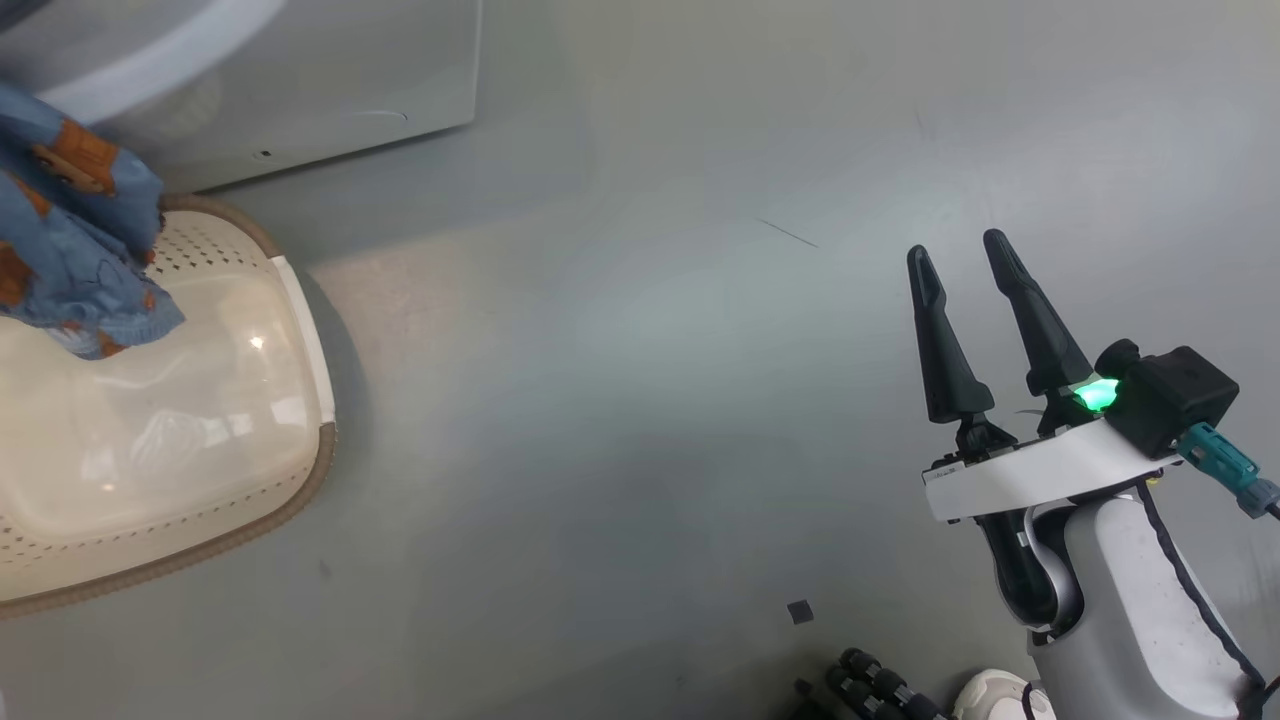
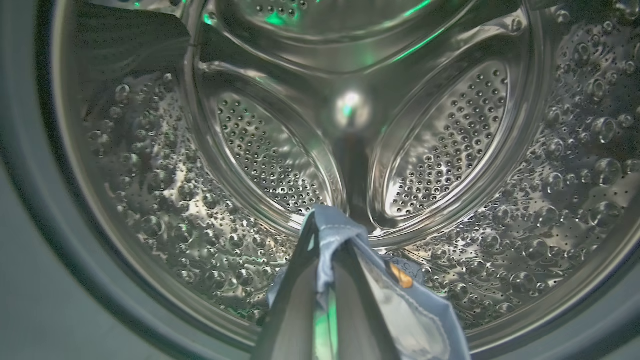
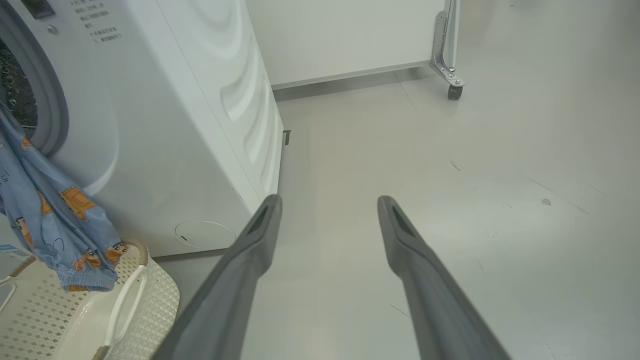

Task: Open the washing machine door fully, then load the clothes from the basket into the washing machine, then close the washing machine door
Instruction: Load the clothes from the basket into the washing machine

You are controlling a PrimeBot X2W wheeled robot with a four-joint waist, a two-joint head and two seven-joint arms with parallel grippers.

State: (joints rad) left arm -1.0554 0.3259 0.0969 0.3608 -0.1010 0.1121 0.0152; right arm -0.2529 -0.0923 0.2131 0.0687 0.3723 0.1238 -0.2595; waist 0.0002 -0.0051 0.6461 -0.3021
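In the left wrist view my left gripper [image 2: 325, 220] is shut on the light-blue clothes [image 2: 430, 305] and reaches into the mouth of the washing machine's steel drum [image 2: 450, 140]. The clothes [image 3: 55, 220] hang from the opening of the white washing machine [image 3: 165, 125] down over the cream basket [image 3: 155, 295]. In the head view the clothes [image 1: 70, 250] dangle above the basket [image 1: 300, 500], below the washing machine [image 1: 330, 90]. My right gripper [image 1: 957, 248] stands open over bare floor, far right of the basket, with nothing between its fingers [image 3: 328, 198]. The washing machine door is out of view.
A grey rubber gasket [image 2: 30, 200] rings the drum. Behind the machine stands a white panel [image 3: 340, 35], with a metal leg on a caster [image 3: 452, 92]. A small dark square [image 1: 800, 612] lies on the grey floor near my base.
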